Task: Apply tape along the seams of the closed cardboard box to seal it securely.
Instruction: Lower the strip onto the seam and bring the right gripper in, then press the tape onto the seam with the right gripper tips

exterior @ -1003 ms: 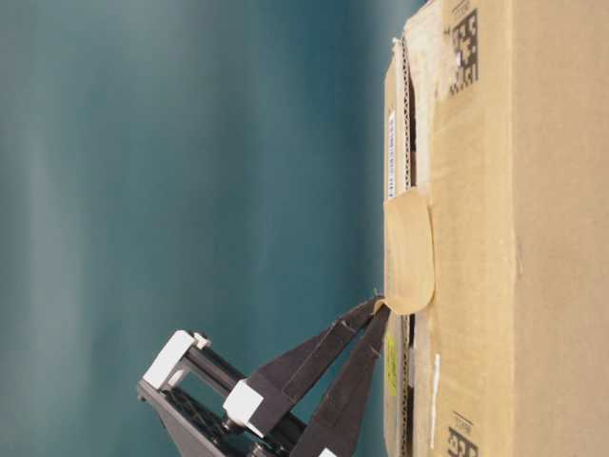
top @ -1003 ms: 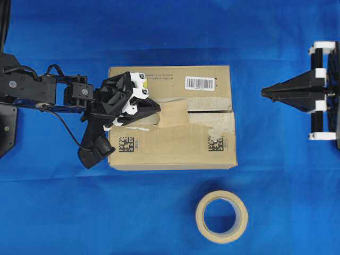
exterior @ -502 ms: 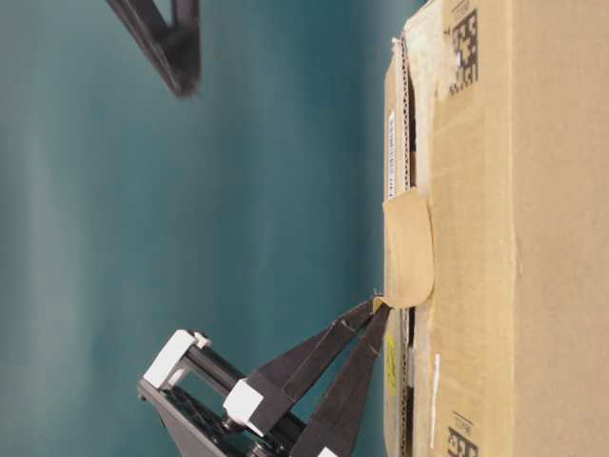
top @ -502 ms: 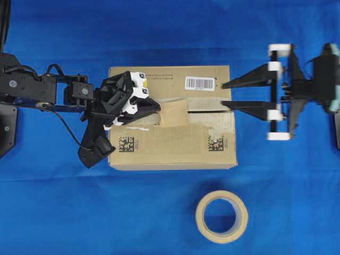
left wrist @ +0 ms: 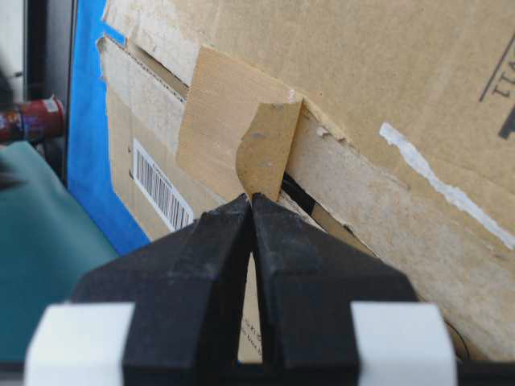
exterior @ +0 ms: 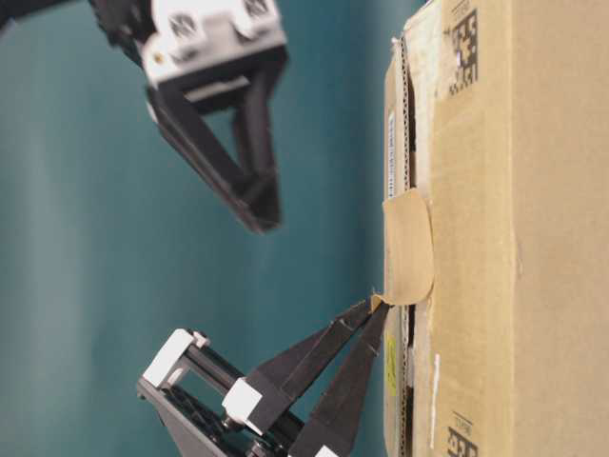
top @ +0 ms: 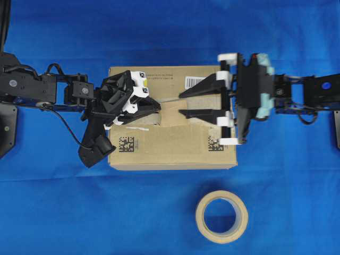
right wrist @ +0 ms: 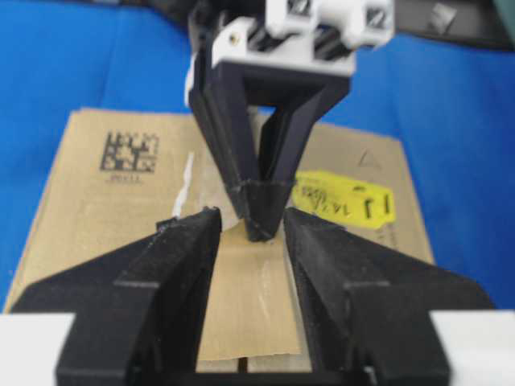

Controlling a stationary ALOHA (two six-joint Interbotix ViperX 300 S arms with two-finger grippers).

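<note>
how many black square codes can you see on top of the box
2: one black square code near the box's front left corner, by the left gripper; one near its front right, under the right gripper. The arms may hide more.

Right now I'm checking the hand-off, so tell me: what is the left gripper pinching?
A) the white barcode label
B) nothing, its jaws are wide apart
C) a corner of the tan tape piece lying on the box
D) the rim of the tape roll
C: the left gripper has its jaws shut on a lifted corner of the tape, which lies across the cardboard box.
</note>
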